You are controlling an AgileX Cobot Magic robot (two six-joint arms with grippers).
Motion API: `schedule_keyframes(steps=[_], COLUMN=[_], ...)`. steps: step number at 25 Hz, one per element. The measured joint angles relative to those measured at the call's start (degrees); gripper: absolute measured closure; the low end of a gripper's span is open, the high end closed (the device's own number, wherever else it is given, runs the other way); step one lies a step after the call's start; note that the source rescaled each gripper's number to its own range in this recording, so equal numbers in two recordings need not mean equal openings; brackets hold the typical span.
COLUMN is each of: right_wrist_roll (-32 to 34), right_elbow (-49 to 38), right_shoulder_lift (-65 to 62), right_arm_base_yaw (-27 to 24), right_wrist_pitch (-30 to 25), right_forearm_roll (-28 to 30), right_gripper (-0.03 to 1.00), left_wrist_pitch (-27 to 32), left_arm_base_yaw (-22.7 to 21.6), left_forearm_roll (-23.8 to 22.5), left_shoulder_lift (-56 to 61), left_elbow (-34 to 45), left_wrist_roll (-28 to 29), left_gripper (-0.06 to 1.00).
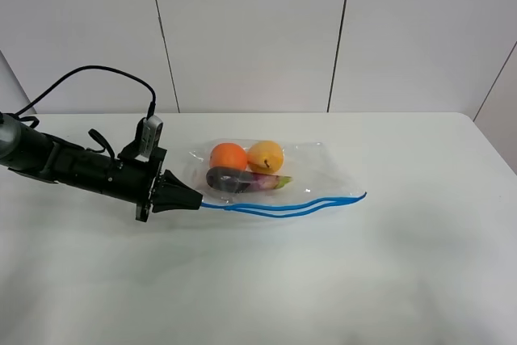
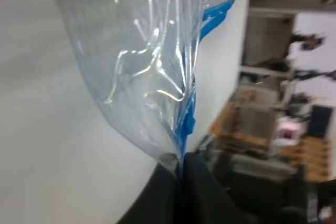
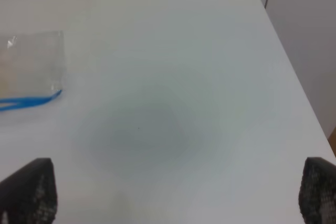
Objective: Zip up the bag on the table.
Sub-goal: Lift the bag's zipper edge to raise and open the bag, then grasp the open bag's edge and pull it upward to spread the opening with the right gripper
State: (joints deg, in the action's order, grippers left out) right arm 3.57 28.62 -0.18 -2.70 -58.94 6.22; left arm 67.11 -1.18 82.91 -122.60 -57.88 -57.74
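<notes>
The clear bag (image 1: 311,169) lies on the white table (image 1: 380,280) with an orange (image 1: 228,156), a yellow fruit (image 1: 266,156) and a dark eggplant (image 1: 233,179) inside. Its blue zipper strip (image 1: 283,208) runs along the near edge, and its two tracks gape apart. My left gripper (image 1: 194,199) is shut on the left end of the strip. The left wrist view shows the closed fingers (image 2: 181,177) pinching the bag corner (image 2: 136,66) at the zipper (image 2: 187,119). My right gripper (image 3: 176,190) is open and empty above bare table, to the right of the bag's end (image 3: 37,61).
The left arm (image 1: 73,166) lies low across the table's left side with a cable (image 1: 105,74) looping behind it. The table's right edge (image 3: 294,72) is near the right gripper. White wall panels stand behind the table.
</notes>
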Motion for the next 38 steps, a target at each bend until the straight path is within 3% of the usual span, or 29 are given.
schedule_keyframes(steps=[5,10,13,16,19,24,28,31,34,38], right_wrist_roll=[0.0,-0.5,-3.9,-9.6,-17.5,-36.8,-48.7,-55.6,-56.4,-54.3], right_elbow=[0.0,0.5,4.2,9.4,15.5,24.7,31.5,37.3,44.7,55.7], right_shoulder_lift=[0.0,0.0,3.5,12.4,23.5,42.9,58.3,68.7,77.6,88.9], right_arm_base_yaw=[0.0,0.0,0.0,0.0,0.0,0.0,0.0,1.9,8.2,20.0], right_wrist_pitch=[0.0,0.2,0.5,0.9,1.4,2.8,3.0,3.3,3.6,5.3], right_forearm_roll=[0.0,-0.5,-1.4,-3.9,-10.6,-29.1,-43.7,-49.5,-48.4,-36.8], right_gripper=[-0.03,-0.03,-0.03,-0.03,-0.03,-0.03,-0.03,-0.03,-0.03,-0.03], left_wrist_pitch=[1.4,1.4,1.4,1.4,1.5,1.4,1.4,1.4,1.4,1.4], left_arm_base_yaw=[0.0,0.0,0.0,0.0,-0.4,-2.1,-2.4,-2.4,-2.4,-2.4], left_forearm_roll=[6.8,10.5,14.6,15.9,15.9,15.9,15.9,15.9,15.9,15.9], left_shoulder_lift=[0.1,2.5,4.9,6.9,7.5,7.5,7.5,7.5,7.5,7.5], left_elbow=[0.0,-0.1,-0.4,-0.4,-0.6,-0.6,-0.6,-0.6,-0.6,-0.6], left_wrist_roll=[9.4,16.9,19.9,21.7,22.8,23.0,23.0,23.0,23.0,23.0], left_gripper=[0.94,0.94,0.94,0.94,0.94,0.94,0.94,0.94,0.94,0.94])
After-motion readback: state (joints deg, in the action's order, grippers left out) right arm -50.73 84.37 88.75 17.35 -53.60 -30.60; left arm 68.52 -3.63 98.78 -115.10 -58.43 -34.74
